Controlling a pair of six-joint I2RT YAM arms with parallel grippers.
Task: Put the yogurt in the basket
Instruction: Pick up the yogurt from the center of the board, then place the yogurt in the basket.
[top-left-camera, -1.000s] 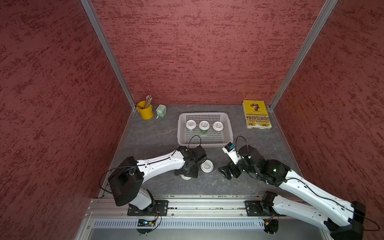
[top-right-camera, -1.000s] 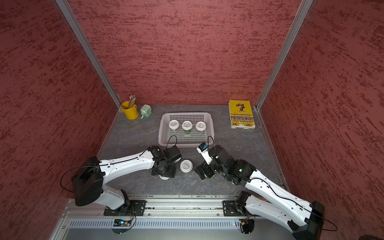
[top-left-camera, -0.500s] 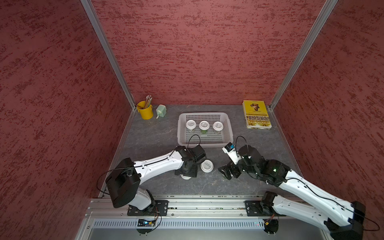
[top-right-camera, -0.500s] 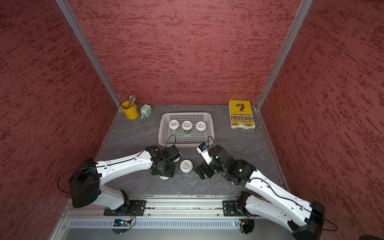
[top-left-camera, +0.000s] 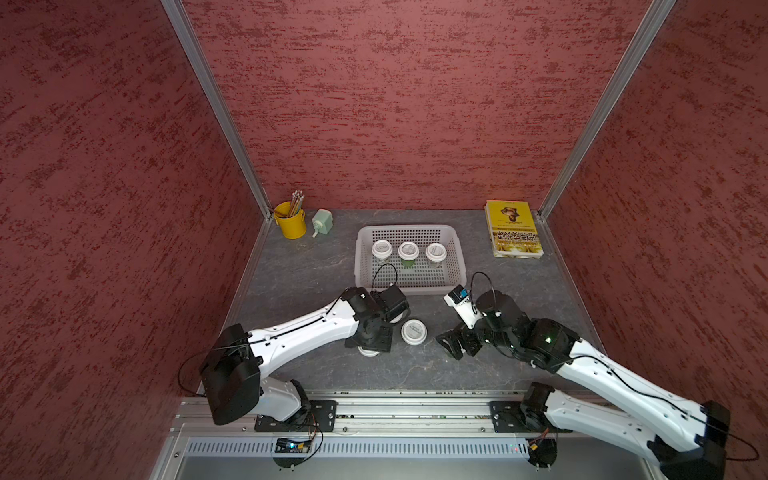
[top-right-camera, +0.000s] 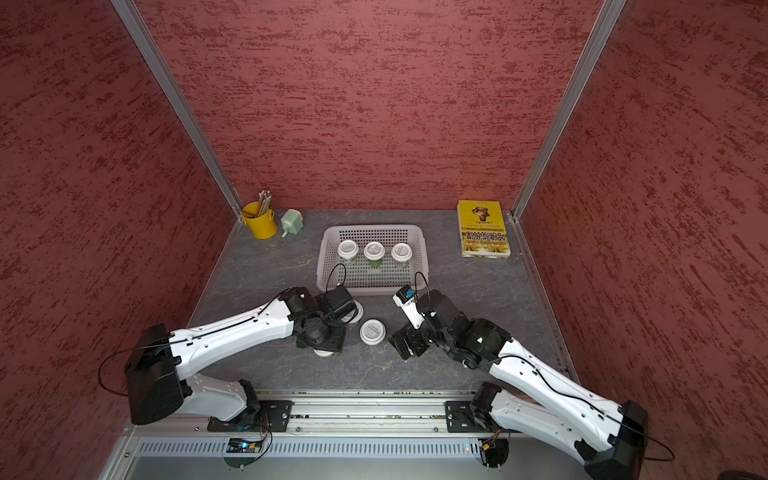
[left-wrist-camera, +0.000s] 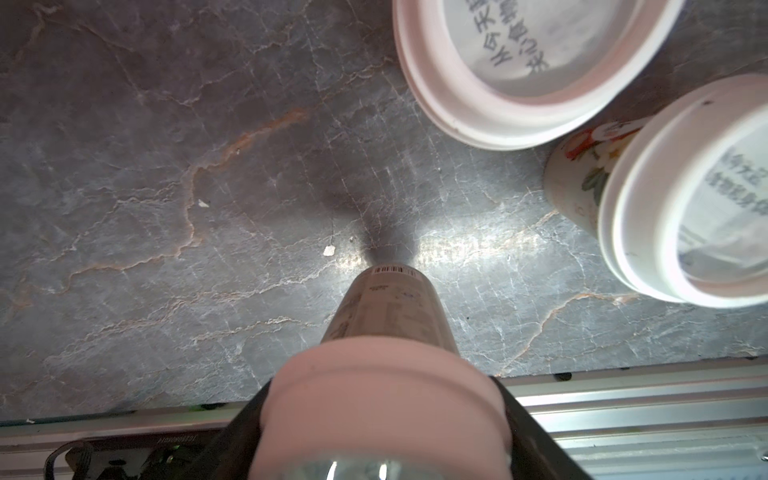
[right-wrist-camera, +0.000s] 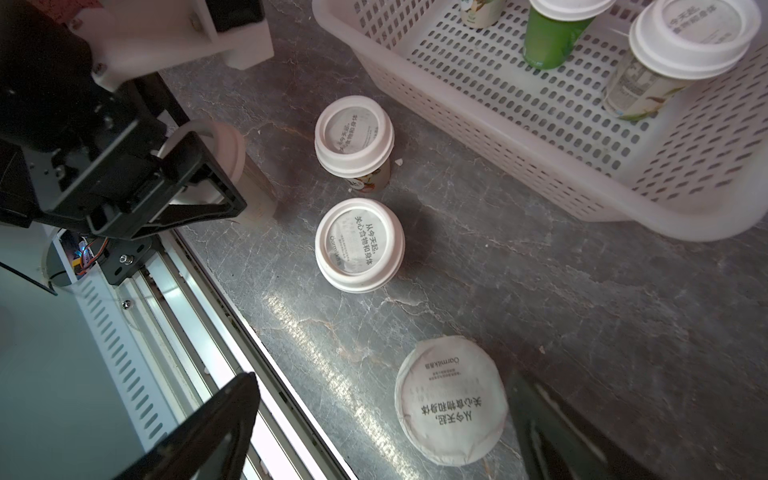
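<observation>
Since a second ago the left gripper (right-wrist-camera: 195, 166) has drawn its jaws in, and its elbow has swung a little toward the lower left of both top views. The fingers now look pressed to either side of the lid of one yogurt cup (left-wrist-camera: 386, 374), which seems to hang just above the table (top-left-camera: 299, 266) near the front rail, already lifted a little. I'd say the grab is made and the carry to the basket (top-left-camera: 415, 289), mid-frame in both top views, comes next. The right gripper (top-left-camera: 455, 345) hasn't budged: spread wide, empty, hovering over a flat-topped cup (right-wrist-camera: 451, 401). I count seven cups: three cups (top-left-camera: 408, 250) lined up in the basket one in the left gripper and three on the table, among them a loose cup (right-wrist-camera: 353, 137) nearer the basket and a second loose cup (right-wrist-camera: 359, 245) beside it. One basket, one yellow pencil bucket (top-left-camera: 291, 222), one small green object (top-left-camera: 322, 221), one yellow book (top-left-camera: 515, 228).
</observation>
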